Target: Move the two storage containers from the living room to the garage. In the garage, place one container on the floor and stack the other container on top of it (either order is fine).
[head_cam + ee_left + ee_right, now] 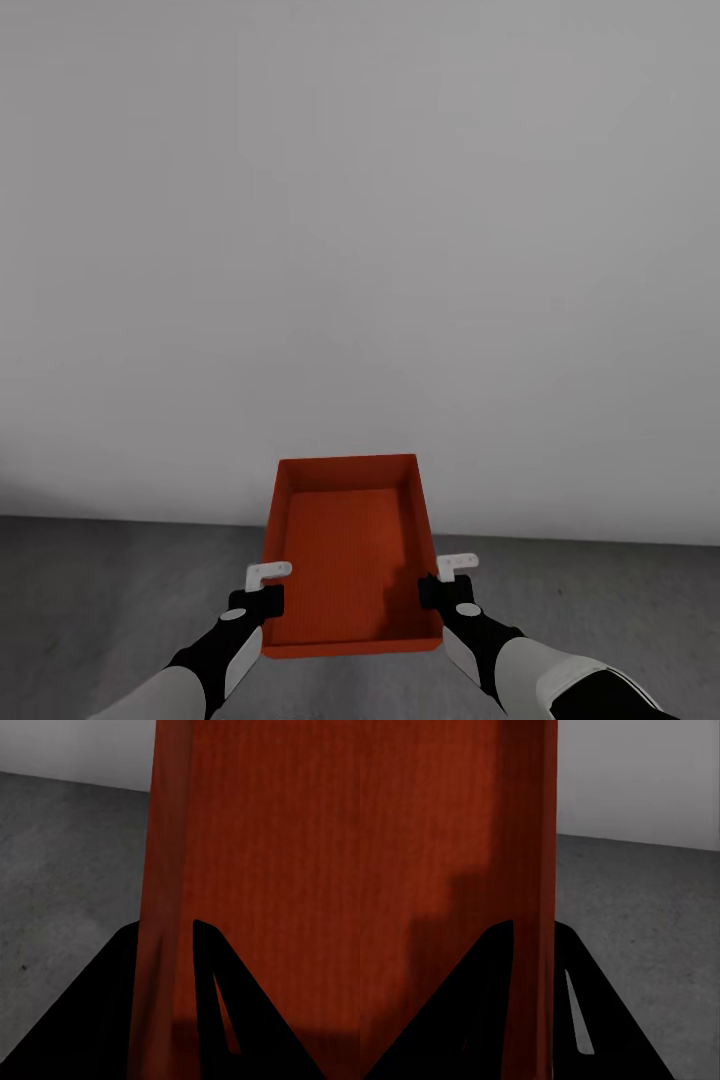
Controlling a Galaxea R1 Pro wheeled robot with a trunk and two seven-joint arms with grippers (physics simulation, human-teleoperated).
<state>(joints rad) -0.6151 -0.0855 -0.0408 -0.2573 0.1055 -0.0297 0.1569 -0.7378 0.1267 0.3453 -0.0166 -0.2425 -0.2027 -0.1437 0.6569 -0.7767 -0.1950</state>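
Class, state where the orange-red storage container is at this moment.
In the head view the storage container is low and central, held between the left gripper and right gripper above the grey floor, before a plain wall.

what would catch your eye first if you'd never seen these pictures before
The orange-red storage container, held out in front of the robot above the dark grey floor, facing a bare pale wall. The left gripper and right gripper each pinch one of its long side walls.
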